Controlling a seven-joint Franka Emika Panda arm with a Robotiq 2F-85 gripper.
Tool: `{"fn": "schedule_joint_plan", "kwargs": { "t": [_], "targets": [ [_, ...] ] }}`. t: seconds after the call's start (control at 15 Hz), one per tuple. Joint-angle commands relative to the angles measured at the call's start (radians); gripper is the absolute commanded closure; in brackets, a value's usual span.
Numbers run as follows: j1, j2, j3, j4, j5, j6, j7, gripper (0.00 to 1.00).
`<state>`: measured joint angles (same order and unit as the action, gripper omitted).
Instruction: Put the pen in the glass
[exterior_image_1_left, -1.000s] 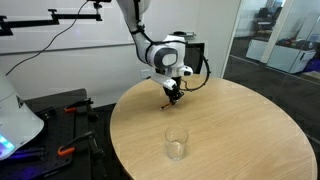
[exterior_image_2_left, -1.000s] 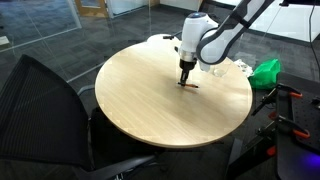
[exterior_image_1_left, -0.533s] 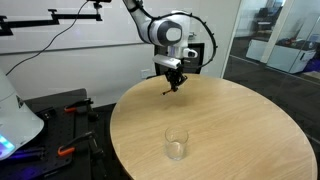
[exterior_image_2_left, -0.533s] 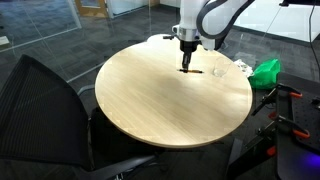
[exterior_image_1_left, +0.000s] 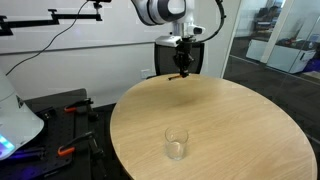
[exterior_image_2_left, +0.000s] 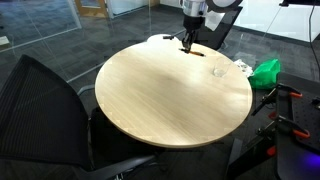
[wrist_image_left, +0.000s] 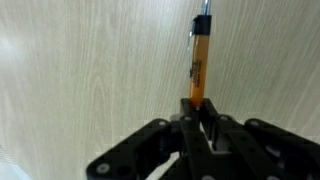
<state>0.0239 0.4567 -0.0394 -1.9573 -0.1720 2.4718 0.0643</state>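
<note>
My gripper is shut on the pen and holds it in the air above the far edge of the round wooden table. In the wrist view the orange-brown pen sticks out from between the closed jaws, with the wood surface behind it. The clear glass stands upright and empty near the table's front edge, well away from the gripper. In an exterior view the gripper holds the pen above the table, and the glass stands to its right.
A black chair stands beside the table. A green object lies past the table's edge. A dark bench with red-handled tools and a white rounded object stand off to one side. Glass walls are behind.
The gripper has risen from the table surface with the pen in it, and now holds it well above the far part of the table. The glass has not moved.
</note>
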Motion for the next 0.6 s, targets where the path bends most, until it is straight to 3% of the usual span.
{"fn": "schedule_joint_plan", "kwargs": {
  "t": [0.0, 0.13, 0.2, 0.53],
  "targets": [
    [0.006, -0.004, -0.007, -0.002, 0.003, -0.001, 0.002, 0.86],
    [0.009, -0.005, -0.009, -0.005, 0.002, 0.0, 0.004, 0.86],
    [0.01, -0.005, -0.01, -0.007, 0.002, 0.0, 0.005, 0.96],
    [0.131, 0.043, -0.15, 0.014, -0.131, 0.1, 0.389, 0.96]
  ]
}}
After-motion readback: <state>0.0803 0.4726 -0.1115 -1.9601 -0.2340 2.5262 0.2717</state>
